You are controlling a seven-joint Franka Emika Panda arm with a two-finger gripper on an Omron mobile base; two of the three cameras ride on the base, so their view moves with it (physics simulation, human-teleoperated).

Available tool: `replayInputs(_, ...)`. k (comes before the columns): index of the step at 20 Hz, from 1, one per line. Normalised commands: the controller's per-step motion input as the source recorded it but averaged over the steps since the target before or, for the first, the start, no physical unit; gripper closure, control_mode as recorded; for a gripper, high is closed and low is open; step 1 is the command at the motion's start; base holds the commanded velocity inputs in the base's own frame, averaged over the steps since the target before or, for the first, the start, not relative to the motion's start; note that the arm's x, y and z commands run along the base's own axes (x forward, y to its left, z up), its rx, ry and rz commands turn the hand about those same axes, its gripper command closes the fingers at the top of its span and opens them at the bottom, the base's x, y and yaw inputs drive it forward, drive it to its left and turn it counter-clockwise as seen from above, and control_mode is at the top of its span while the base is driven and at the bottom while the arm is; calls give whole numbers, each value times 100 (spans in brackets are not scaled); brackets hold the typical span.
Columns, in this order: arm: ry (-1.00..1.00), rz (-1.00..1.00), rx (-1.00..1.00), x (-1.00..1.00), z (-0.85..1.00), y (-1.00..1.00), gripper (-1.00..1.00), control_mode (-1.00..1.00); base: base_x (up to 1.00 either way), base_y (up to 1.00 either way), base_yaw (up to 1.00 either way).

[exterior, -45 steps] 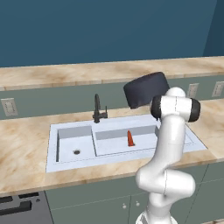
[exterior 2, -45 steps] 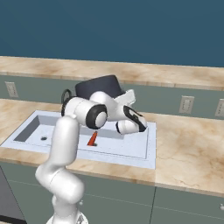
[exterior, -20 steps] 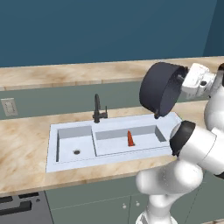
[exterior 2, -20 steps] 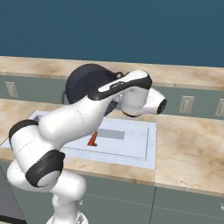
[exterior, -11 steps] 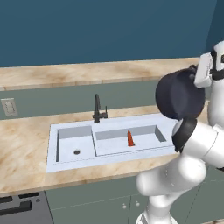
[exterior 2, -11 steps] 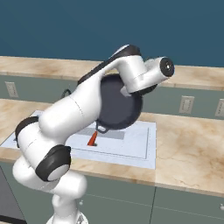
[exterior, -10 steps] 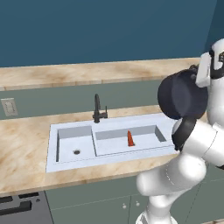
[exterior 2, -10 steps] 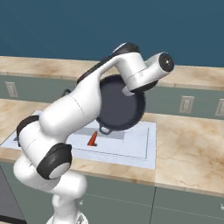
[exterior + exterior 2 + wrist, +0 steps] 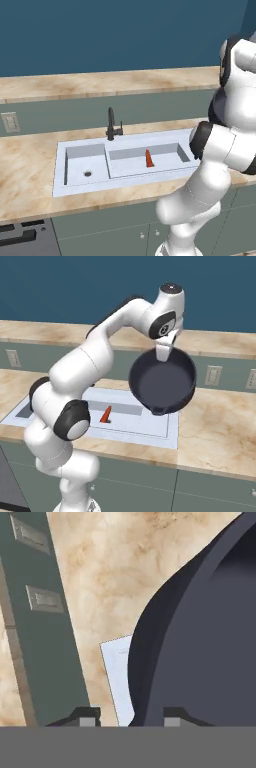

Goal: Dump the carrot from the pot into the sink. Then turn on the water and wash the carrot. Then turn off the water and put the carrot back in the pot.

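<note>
The kitchen has a dark blue wall, a grey-green backsplash with wall outlets (image 9: pixel 213 375), and a beige marble counter (image 9: pixel 220 426) in which the pale sink (image 9: pixel 80 159) with its black faucet (image 9: pixel 112 125) is set. The carrot (image 9: pixel 148 158) stands point up in the wider basin. The gripper (image 9: pixel 163 352) is clenched on the rim of the dark pot (image 9: pixel 162 382), which hangs tilted in the air above the counter just right of the sink, with its opening toward the right base camera.
</note>
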Motion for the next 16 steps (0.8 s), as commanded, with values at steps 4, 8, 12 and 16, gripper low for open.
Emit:
replayInputs(4,27,-3,-44,13,-28,-45,100,-100,0,0,0)
replayInputs(8,30,9,-36,8,-58,-28,100,-100,0,0,0)
replayInputs(12,20,22,-24,0,-47,-20,100,-100,0,0,0)
replayInputs(16,13,24,-16,0,-39,-21,100,-100,0,0,0)
